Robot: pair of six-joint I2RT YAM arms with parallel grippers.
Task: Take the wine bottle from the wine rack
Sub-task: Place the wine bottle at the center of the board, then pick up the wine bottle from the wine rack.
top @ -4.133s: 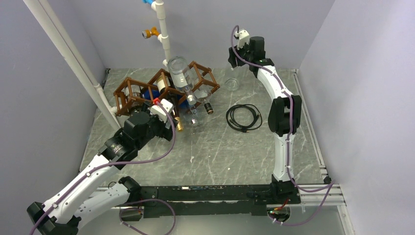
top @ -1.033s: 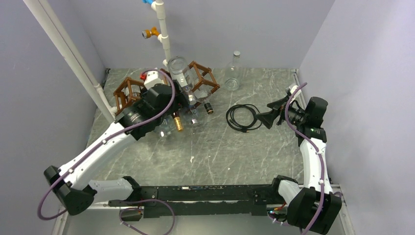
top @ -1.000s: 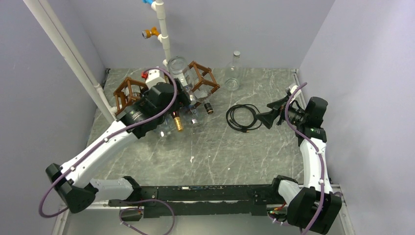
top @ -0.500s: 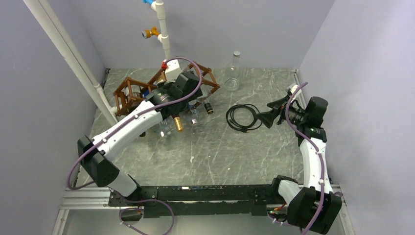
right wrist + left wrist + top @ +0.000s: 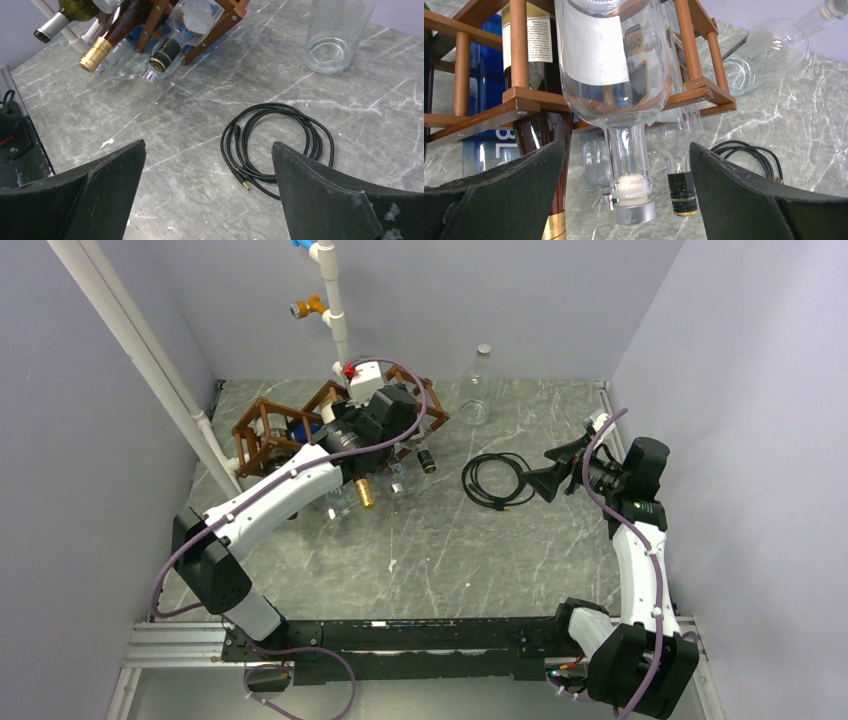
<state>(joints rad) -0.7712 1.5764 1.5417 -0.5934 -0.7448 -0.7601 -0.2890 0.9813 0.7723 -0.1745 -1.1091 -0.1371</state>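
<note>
Where the overhead view shows the left arm (image 5: 280, 490) stretched over the wine rack (image 5: 255, 430) at the far left of the table (image 5: 430, 550), the right gripper (image 5: 548, 470) hangs wide open beside a cable (image 5: 467, 483). Left wrist view: the left gripper (image 5: 626, 150) spread wide, empty, the wine bottle (image 5: 609, 60) lodged in the rack, neck showing between the jaws. Right wrist view: open, empty gripper above the cable.

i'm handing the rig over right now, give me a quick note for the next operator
Left pincer: open, fingers either side of the clear white-labelled bottle's neck, not gripping.
Right pincer: open, empty, above the black cable.
Wine rack: back left of the table, several bottles in it.
Done: left pincer lined up on the neck; an upright clear bottle stands right of the rack.
Left: close on the neck, draw that bottle out.
</note>
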